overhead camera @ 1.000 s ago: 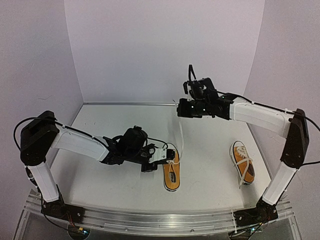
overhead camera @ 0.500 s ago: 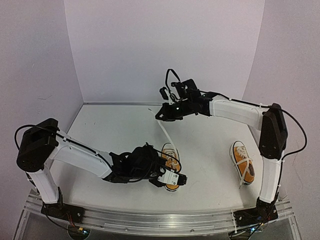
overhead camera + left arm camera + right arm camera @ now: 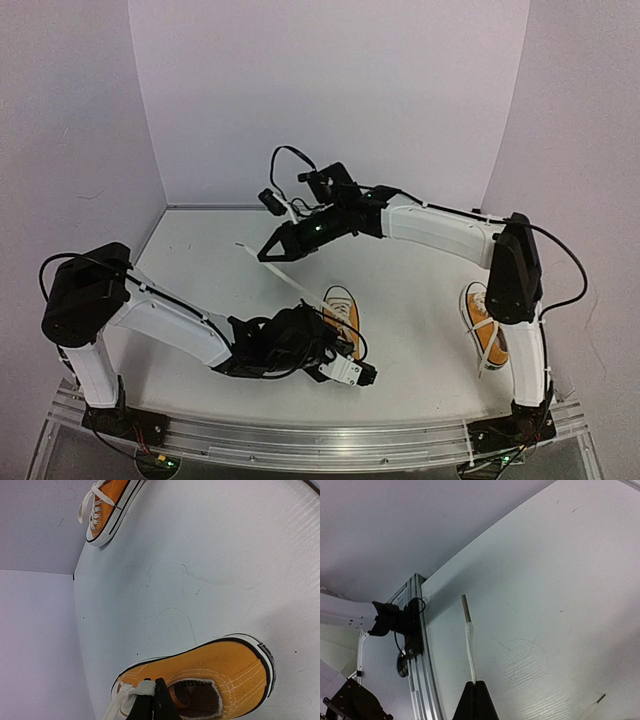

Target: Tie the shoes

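1. Grippers first: our right gripper [image 3: 475, 696] is clamped on one lace [image 3: 469, 650], stretched toward the surface's [image 3: 200, 262] far left corner.
2. Our left gripper [image 3: 152, 702] pinches the other lace [image 3: 125, 700] over the shoe [image 3: 220, 662] near the near edge.
3. We judge we are carrying the right gripper's lace across to the left, and letting go of it comes next.
4. The second shoe [image 3: 487, 330] lies by the right edge.

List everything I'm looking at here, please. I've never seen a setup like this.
shoes: two, orange with white soles; one mid-table, one at the right, apart.
lace: white, on both shoes; one end of the middle shoe's is stretched toward the back left.
table: one, white, under everything.
walls: pale lilac, behind and at both sides.
rail: one, silver metal, along the near edge.
arms: two, white and black; left, right.
tools: two, black, both shut; left tool pinches lace at the middle shoe, right tool pinches the stretched lace near its tip.
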Robot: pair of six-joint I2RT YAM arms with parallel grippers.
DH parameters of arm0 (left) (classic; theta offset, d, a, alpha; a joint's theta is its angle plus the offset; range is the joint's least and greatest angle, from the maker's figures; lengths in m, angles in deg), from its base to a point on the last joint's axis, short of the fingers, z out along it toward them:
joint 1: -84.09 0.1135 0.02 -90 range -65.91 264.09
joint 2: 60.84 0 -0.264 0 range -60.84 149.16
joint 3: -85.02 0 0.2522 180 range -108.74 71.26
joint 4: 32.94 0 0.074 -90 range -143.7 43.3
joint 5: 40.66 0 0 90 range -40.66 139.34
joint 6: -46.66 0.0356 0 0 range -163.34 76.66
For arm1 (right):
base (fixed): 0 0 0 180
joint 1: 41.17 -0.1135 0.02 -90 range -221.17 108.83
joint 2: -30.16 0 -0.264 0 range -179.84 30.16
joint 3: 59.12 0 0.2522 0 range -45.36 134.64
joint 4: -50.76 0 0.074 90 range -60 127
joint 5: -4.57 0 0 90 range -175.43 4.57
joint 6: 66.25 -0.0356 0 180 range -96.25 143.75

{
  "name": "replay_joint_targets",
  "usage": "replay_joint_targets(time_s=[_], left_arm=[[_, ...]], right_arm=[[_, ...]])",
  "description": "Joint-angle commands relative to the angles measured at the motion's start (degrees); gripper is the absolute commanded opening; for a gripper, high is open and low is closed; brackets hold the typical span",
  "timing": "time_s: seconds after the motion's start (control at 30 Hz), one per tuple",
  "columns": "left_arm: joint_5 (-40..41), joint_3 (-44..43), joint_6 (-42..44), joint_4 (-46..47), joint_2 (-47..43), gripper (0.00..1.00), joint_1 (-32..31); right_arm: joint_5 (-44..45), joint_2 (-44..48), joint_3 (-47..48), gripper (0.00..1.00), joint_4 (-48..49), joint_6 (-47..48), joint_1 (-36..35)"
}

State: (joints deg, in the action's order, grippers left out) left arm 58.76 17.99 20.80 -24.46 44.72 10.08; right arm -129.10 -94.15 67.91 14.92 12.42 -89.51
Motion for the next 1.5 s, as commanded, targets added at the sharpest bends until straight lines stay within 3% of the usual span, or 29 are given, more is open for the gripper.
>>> replay_joint_targets(time_s=[0.0,0.13,0.3,0.43,0.57,0.67,0.83,0.93,1.1,1.3,1.47], left_arm=[[1.9,-2.2,2.0,1.3,0.9,0.00,-1.0],[2.3,-2.3,2.6,0.7,1.4,0.00,-1.6],[2.7,-2.7,3.0,-0.1,2.2,0.00,-2.2],[3.0,-2.8,3.0,-0.1,2.7,0.00,-2.5],[3.3,-3.1,3.0,0.0,2.9,0.00,-2.5],[3.4,-3.3,3.1,0.0,2.9,0.00,-2.5],[2.3,-4.0,1.0,-0.5,2.9,0.00,-2.2],[-0.5,-6.0,-3.3,-3.2,2.1,0.00,-0.8],[-7.1,-10.0,-11.6,-9.1,1.7,0.00,3.6],[-19.0,-13.5,-23.3,-13.2,1.3,0.00,10.8],[-28.1,-15.3,-31.7,-13.7,2.2,0.00,15.3]], right_arm=[[-5.5,-3.0,5.7,0.00,-5.2,5.2,-2.2],[-6.6,-5.0,8.5,0.00,-8.1,6.3,-3.1],[-7.3,-6.0,9.3,0.11,-9.8,6.3,-3.5],[-7.9,-5.9,8.7,0.31,-10.2,6.1,-3.5],[-7.3,-4.2,7.6,0.61,-10.2,6.5,-3.5],[-2.6,-1.6,7.3,0.70,-10.4,7.1,-3.2],[1.1,8.2,4.5,0.75,-8.3,4.6,4.0],[2.9,18.9,-4.6,0.79,-0.3,-0.4,9.6],[16.9,36.1,-18.8,0.83,3.0,-0.3,12.1],[28.8,52.8,-34.2,0.75,3.1,-1.5,12.6],[26.7,64.9,-46.3,0.59,2.9,-1.3,12.6]])
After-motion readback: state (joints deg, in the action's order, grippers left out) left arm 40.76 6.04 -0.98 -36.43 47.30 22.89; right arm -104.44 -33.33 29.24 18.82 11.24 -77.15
